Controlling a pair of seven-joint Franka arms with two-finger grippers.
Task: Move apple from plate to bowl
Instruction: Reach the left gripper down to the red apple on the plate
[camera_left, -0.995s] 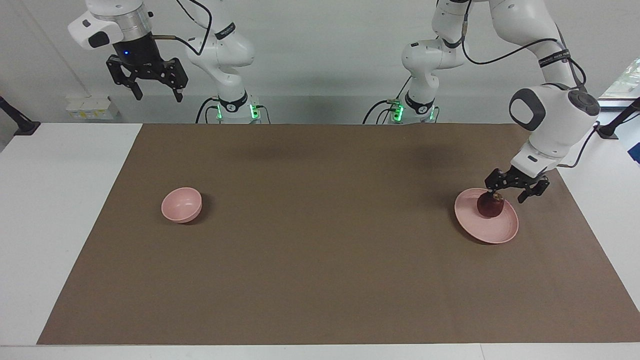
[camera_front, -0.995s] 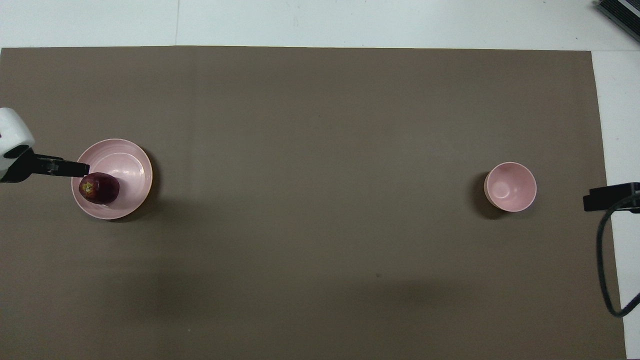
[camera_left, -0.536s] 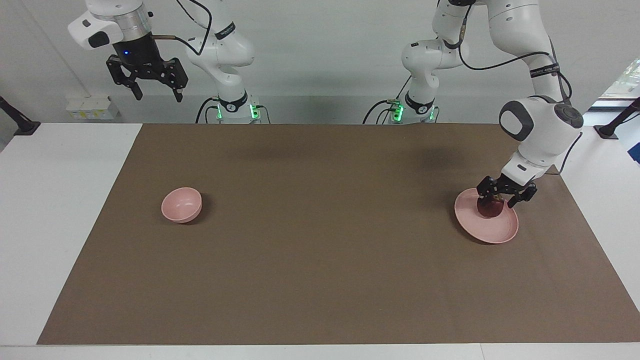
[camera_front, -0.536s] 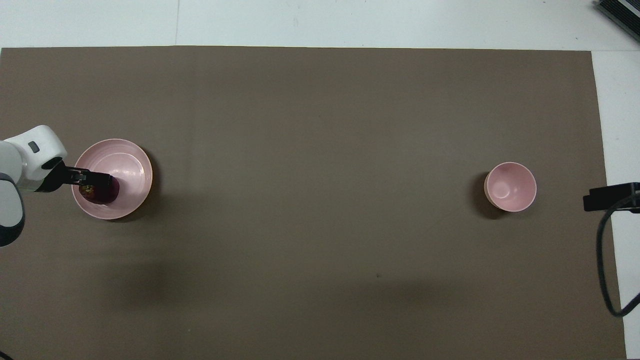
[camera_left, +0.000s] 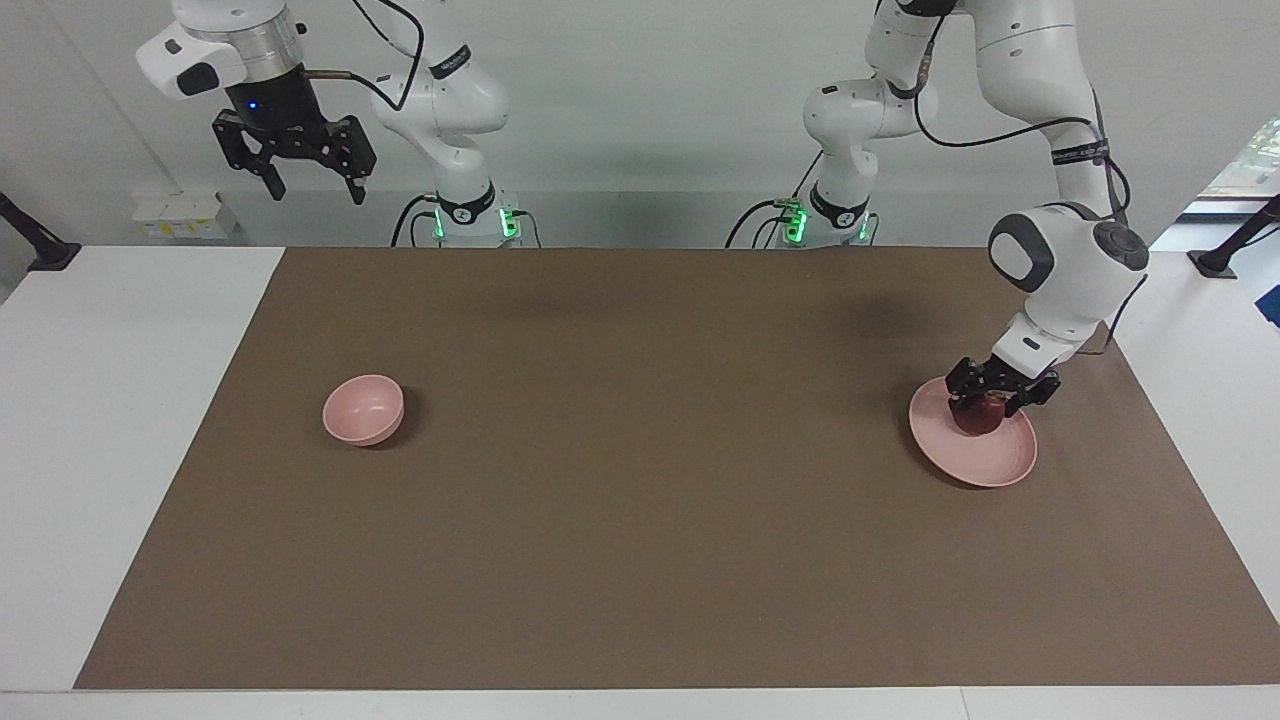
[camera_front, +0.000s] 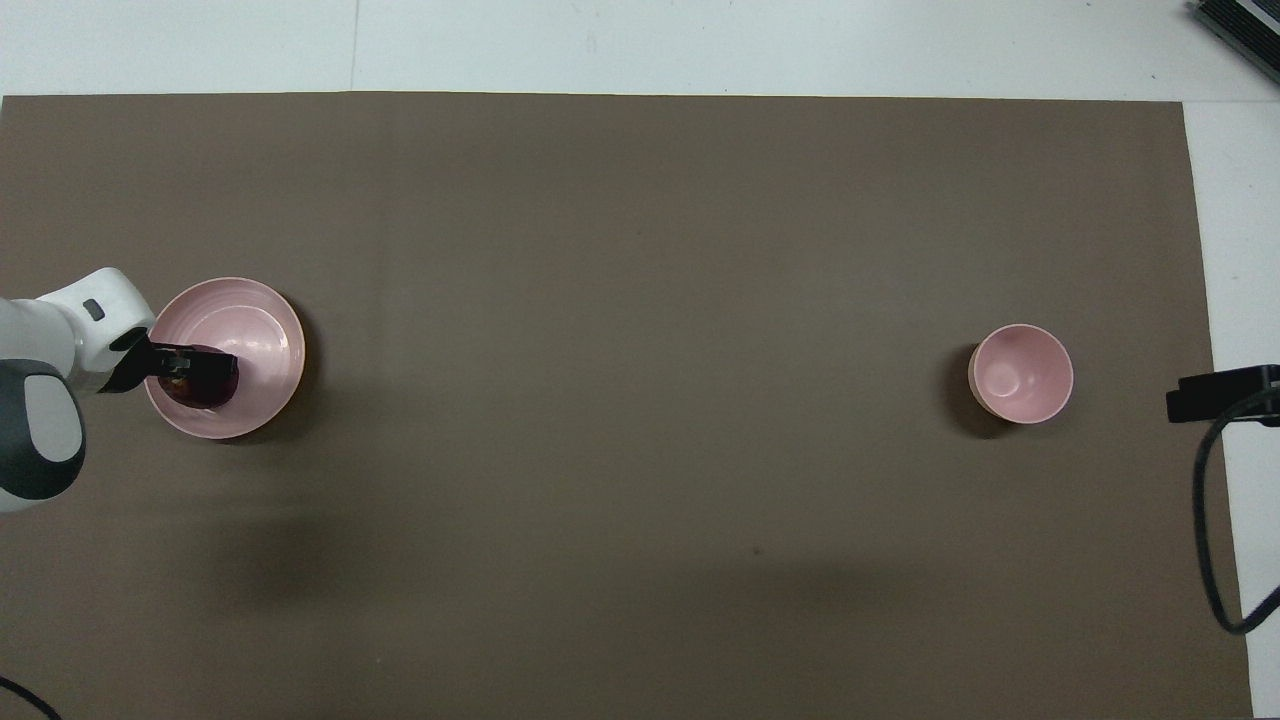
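On the plate (camera_left: 985, 462), left gripper (camera_left: 988, 402) closing around the apple (camera_left: 978, 418); right gripper (camera_left: 311, 183) raised, waiting, fingers apart.

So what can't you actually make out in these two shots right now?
- Facing view: whether the left pincer grips the apple on the plate; its fingers hide the contact.
- Overhead view: most of the apple, covered by the left pincer.
- Overhead view: the right pincer, cut off by the edge; the facing view shows it open and raised, waiting.

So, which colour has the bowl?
The bowl is plain pale pink, inside and outside; the overhead view shows it best.
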